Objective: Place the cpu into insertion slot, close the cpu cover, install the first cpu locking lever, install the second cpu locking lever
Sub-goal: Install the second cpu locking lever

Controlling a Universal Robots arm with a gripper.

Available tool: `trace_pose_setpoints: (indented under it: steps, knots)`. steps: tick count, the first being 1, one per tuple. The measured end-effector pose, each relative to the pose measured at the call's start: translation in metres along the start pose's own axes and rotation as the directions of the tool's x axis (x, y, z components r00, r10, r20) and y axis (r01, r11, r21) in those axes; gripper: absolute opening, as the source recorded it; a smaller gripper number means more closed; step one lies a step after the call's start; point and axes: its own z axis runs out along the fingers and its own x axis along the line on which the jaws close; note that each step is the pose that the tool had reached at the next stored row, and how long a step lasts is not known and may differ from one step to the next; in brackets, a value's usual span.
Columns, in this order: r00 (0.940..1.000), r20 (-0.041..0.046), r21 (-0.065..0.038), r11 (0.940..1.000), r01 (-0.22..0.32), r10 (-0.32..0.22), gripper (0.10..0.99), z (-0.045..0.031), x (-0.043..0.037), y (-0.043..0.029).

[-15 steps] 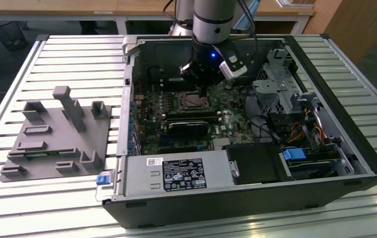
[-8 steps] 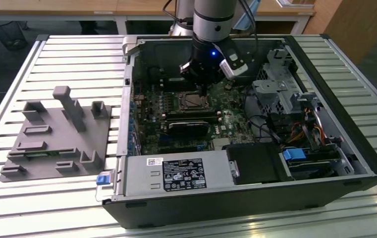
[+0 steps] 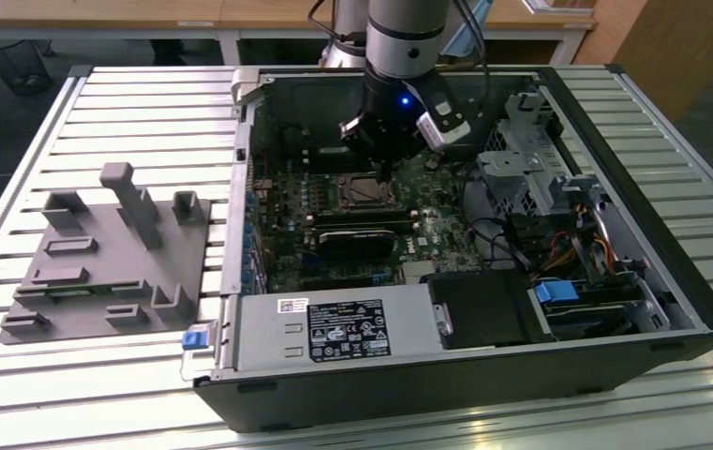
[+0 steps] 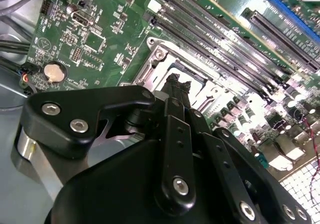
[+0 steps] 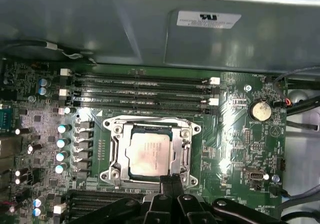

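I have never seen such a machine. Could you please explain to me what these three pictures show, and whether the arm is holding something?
The exterior view looks down at an open computer case with a robot arm reaching inside. The other two pictures come from cameras riding on the arm's wrist. The arm ends in a black pincer, shut and holding nothing, with its tips at the edge of the insertion slot on the green circuit board. In the first wrist view the cpu already lies in that slot, framed by the silvery cpu cover. Beside the case stands a grey plastic fixture.

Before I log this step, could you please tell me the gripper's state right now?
Gripper: shut, holding nothing, fingertips together at the edge of the cpu cover, which lies closed over the cpu.
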Motion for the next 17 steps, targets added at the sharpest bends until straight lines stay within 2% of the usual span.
trace_pose_setpoints:
  steps: [14, 17]
  knots:
    - [1.0, -0.0026, 0.0, 1.0, 0.0, 0.0, 0.106, -0.0003, 0.0004, -0.011]
    - [1.0, -0.0099, -0.004, 1.0, 0.0, 0.0, 0.106, -0.0003, 0.0005, -0.0137]
